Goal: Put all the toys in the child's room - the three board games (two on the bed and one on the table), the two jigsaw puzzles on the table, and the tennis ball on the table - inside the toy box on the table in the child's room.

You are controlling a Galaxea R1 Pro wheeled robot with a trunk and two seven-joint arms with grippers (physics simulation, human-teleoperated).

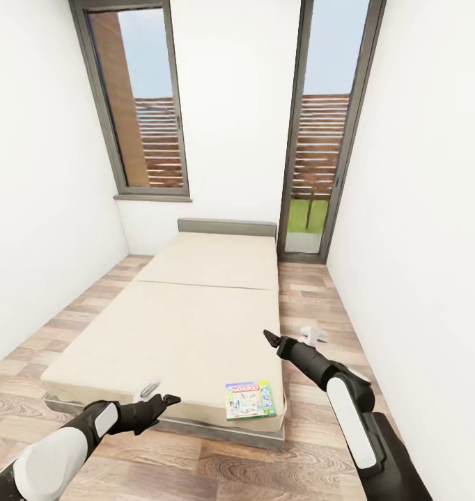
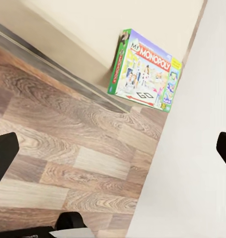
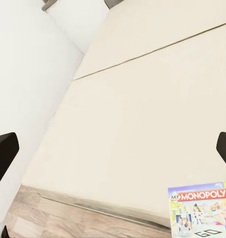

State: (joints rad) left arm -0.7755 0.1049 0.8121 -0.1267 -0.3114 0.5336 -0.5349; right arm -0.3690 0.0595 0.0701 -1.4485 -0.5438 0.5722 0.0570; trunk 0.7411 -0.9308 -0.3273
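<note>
Monopoly board game (image 1: 250,400) is lying flat on the bed (image 1: 189,313), right at the near corner on the robot's right side. Both end effectors, left (image 1: 162,393) and right (image 1: 287,337), hang empty with fingers spread apart. I'd bring the right one down over the box's near edge, square up, then pinch it.

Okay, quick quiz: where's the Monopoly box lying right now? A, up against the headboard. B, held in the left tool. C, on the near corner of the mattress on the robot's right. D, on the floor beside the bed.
C: the Monopoly box lies flat on the near right corner of the bed, with both tools apart from it.
</note>
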